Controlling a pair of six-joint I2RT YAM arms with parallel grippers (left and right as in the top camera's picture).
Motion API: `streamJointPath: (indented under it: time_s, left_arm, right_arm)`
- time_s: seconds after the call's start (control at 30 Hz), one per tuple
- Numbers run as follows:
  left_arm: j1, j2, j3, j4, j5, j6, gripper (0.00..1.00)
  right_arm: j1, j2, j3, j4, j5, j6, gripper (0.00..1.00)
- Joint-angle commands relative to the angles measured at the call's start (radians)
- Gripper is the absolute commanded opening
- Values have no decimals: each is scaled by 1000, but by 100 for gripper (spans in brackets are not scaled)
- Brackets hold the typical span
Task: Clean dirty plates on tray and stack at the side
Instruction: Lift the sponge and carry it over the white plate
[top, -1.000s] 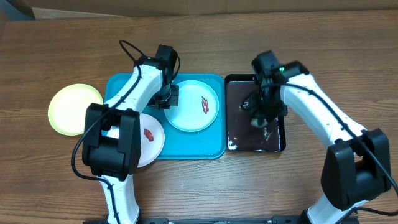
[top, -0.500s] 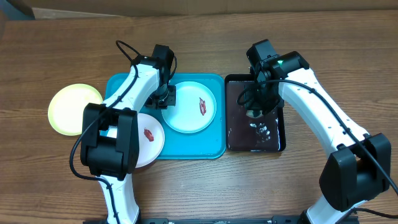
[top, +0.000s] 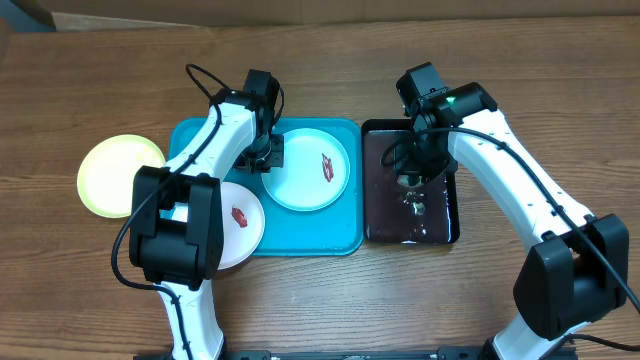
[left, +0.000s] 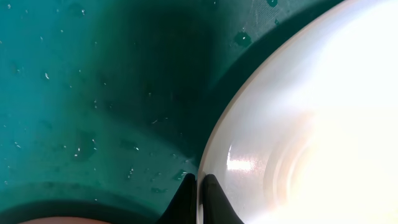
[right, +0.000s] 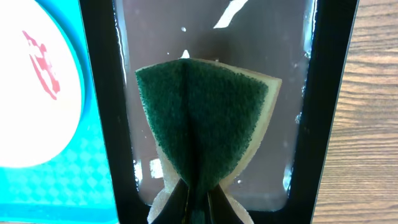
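The left claw (top: 268, 158) is clamped on the left rim of the pale blue plate (top: 310, 175), which lies to its right in the one turquoise tray (top: 345, 235). The right claw (right: 198, 198) is pinched shut on one green sponge (right: 202, 124) over the black tray (top: 378, 225). Three plates are counted. The white plate (top: 245, 235) sits behind the left claw and the yellow-green plate (top: 112, 178) lies left of it on the table (top: 500, 60). Both arms reach forward, wrists pointing down.

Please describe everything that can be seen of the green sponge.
The green sponge has a dark green, rough scouring face on a pale yellow foam body. It is pinched into a fold by the shut right hand and held over the wet black tray; contact with the tray floor cannot be judged.
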Motion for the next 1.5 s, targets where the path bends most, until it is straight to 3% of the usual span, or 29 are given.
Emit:
streamJointPath:
  time_s: [0.0, 0.27, 0.4, 0.47, 0.53, 0.9, 1.23, 1.47]
  left_arm:
    - [5, -27, 19, -2, 32, -29, 4]
    - [8, -27, 19, -10, 31, -32, 5]
    - [7, -27, 19, -4, 31, -32, 12]
    - [8, -27, 19, -2, 31, -32, 12]
    - [8, -27, 19, 0, 32, -33, 4]
    - [6, -27, 19, -2, 32, -40, 4]
    - [5, -27, 19, -5, 51, -40, 4]
    - [6, -27, 19, -5, 51, -40, 4]
  right_arm:
    - [5, -5, 18, 0, 27, 74, 4]
    - [5, -5, 18, 21, 39, 10, 4]
    - [5, -5, 28, 41, 39, -21, 4]
    - [5, -5, 48, 34, 39, -21, 4]
    - [5, -5, 85, 27, 32, -21, 4]
    - [108, 3, 162, 116, -46, 18, 4]
    - [272, 118, 162, 219, 108, 67, 4]
    - [310, 229, 162, 283, 246, 67, 4]
